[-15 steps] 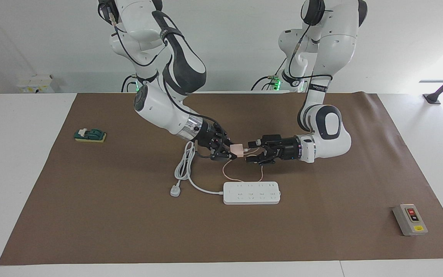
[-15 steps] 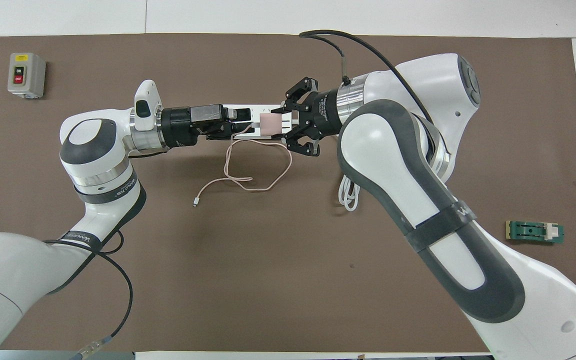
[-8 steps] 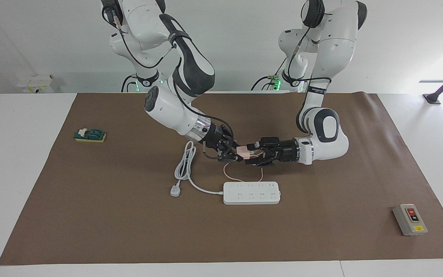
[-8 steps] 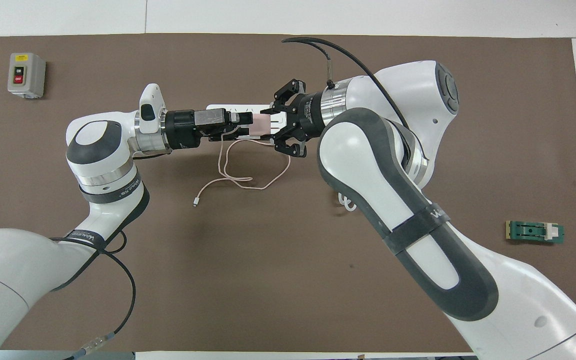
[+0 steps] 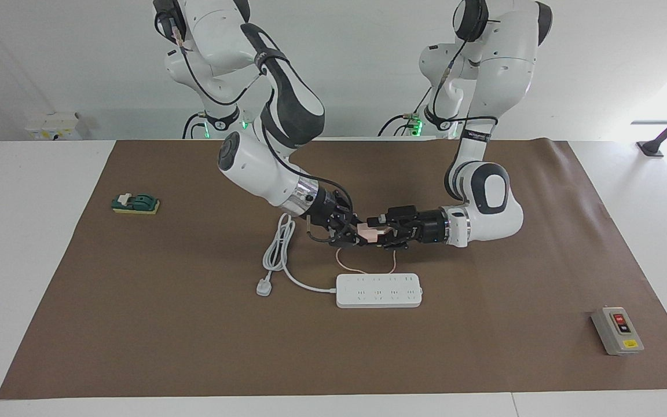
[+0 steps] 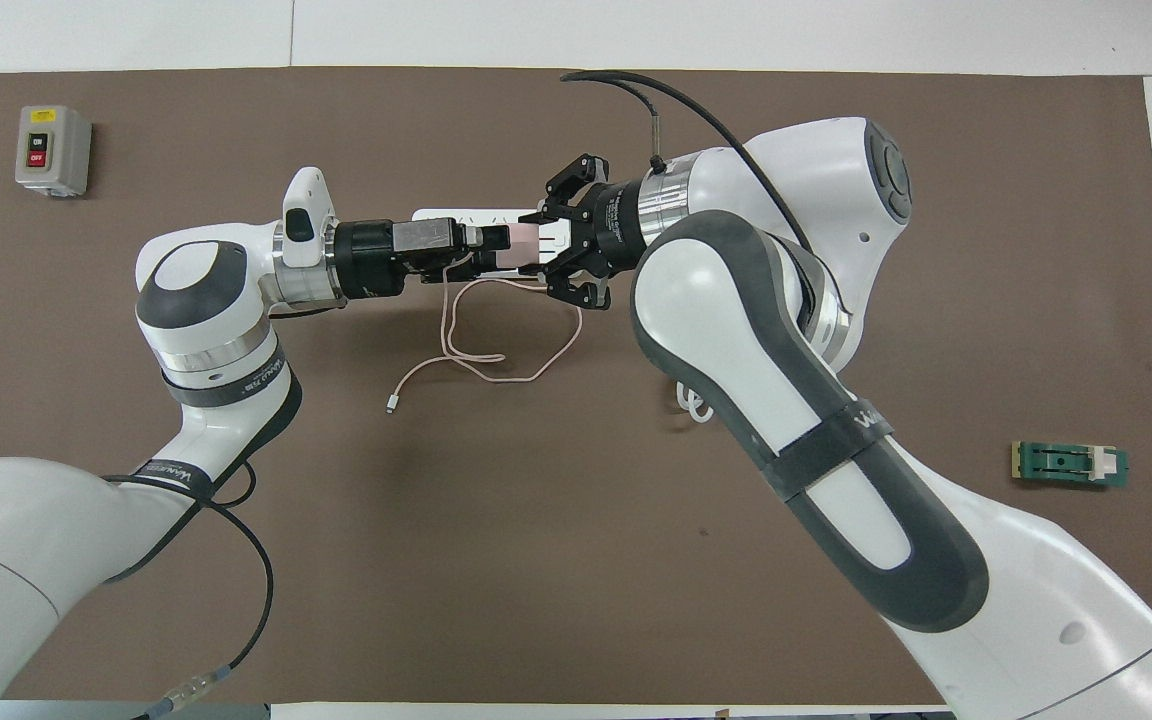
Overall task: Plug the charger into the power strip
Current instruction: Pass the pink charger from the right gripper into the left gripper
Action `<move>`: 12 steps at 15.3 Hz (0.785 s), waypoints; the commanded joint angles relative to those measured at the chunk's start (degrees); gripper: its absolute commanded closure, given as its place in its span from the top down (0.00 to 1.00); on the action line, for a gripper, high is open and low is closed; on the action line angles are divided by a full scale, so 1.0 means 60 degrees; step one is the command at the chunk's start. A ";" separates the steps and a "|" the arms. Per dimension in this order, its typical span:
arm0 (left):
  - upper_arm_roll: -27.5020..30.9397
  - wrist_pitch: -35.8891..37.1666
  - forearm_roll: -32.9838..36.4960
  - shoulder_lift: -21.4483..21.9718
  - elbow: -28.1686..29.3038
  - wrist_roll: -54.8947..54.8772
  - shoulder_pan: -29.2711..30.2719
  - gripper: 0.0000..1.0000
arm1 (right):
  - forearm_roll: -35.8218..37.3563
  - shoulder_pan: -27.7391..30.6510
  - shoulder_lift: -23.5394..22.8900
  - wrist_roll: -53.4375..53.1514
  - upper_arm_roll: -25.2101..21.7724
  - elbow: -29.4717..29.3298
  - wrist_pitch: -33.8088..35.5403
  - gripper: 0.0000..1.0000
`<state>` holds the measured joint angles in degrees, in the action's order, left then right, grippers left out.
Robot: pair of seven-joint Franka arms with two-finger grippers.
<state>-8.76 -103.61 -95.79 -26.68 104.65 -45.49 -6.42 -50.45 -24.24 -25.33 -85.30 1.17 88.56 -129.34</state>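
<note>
One charger [image 5: 370, 233] hangs in the air between two grippers, above the mat just nearer the robots than the one strip [image 5: 378, 290]. The right gripper [image 5: 352, 230] is clamped on it; the left gripper [image 5: 384, 234] surrounds its other end, grip unclear. Its cable [image 6: 496, 350] loops on the mat. From overhead the arms cover most of the strip. One switch box [image 5: 617, 330], one green block [image 5: 135, 204].

Count: two grippers, left [image 5: 384, 233] and right [image 5: 352, 234]; one charger [image 5: 369, 233]; one power strip [image 5: 378, 290]; one grey switch box [image 5: 617, 330]; one green block [image 5: 135, 204].
</note>
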 commanded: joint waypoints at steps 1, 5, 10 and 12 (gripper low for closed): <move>-0.0020 -0.0061 0.0041 -0.0036 -0.0112 -0.0181 0.0000 0.00 | 0.0088 -0.0018 -0.0128 -0.0227 -0.0020 -0.0228 0.0009 0.00; -0.0006 -0.0002 0.0071 -0.0050 -0.0141 -0.0196 0.0015 0.00 | 0.0088 -0.0003 -0.0128 -0.0227 -0.0020 -0.0228 0.0009 0.00; 0.0024 -0.0060 0.0114 -0.0080 -0.0433 -0.0284 0.0117 0.00 | 0.0190 0.0026 -0.0070 -0.0578 -0.0093 -0.0228 0.0008 1.00; 0.0082 -0.0090 0.0973 -0.0371 -0.1090 -0.0094 0.0496 0.00 | 0.0264 0.0143 0.0003 -0.0594 -0.0122 -0.0213 0.0155 1.00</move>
<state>-8.27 -104.03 -94.39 -26.72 102.68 -47.45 -5.98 -50.18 -24.07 -25.50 -87.08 0.72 88.10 -129.32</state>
